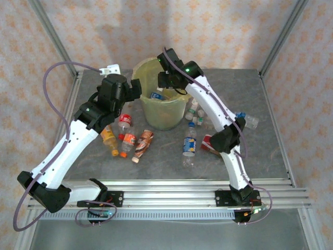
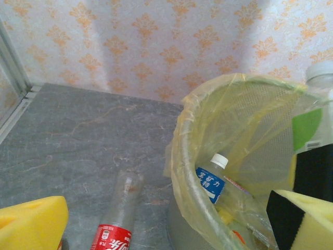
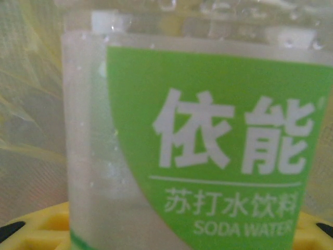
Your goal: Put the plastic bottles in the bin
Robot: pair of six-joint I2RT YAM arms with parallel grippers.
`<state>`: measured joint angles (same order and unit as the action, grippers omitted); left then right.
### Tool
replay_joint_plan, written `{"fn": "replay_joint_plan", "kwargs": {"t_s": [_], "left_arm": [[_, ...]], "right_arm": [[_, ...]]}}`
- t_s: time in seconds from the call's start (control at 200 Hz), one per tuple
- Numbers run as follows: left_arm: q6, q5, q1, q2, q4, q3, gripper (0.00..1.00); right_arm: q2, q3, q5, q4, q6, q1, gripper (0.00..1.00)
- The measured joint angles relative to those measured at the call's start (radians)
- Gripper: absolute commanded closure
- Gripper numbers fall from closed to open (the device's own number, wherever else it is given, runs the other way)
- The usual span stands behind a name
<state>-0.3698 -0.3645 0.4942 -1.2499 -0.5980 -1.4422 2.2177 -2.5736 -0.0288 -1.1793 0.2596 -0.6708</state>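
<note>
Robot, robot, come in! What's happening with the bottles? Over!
Right gripper shut on green-label bottle, over the bin. Left gripper open, empty, beside bin. Several bottles on table. Nothing blocking.

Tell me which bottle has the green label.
The soda-water bottle gripped by the right end effector over the bin; the labels readable on the others are red, orange or blue.
</note>
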Motion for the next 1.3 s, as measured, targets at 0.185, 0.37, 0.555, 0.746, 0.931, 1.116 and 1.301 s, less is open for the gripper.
{"fn": "replay_joint_plan", "kwargs": {"t_s": [0.185,0.37,0.555,0.746,0.931,1.116,1.301], "left_arm": [[-0.003,0.0,-0.004,0.0,0.001,0.005,0.0],[-0.008,-0.002,-0.006,0.0,0.001,0.006,0.0],[-0.007,-0.004,-0.006,0.0,0.002,0.007,0.0],[-0.007,-0.006,-0.006,0.0,0.001,0.008,0.0],[-0.007,-0.011,-0.006,0.0,0.001,0.008,0.0],[-0.007,-0.011,-0.006,0.0,0.001,0.008,0.0],[-0.007,-0.012,-0.006,0.0,0.001,0.008,0.0]], "right_arm": [[0.041,-0.005,-0.002,-0.034,-0.031,0.0,0.61],[0.087,-0.017,-0.024,-0.05,-0.055,0.0,0.47],[0.129,-0.044,-0.035,-0.063,-0.067,0.0,0.24],[0.136,-0.057,-0.035,-0.064,-0.078,0.004,0.16],[0.136,-0.098,-0.035,-0.067,-0.078,0.006,0.16],[0.135,-0.131,-0.022,-0.071,-0.079,0.007,0.16],[0.084,-0.144,0.026,-0.07,-0.077,0.02,0.16]]}}
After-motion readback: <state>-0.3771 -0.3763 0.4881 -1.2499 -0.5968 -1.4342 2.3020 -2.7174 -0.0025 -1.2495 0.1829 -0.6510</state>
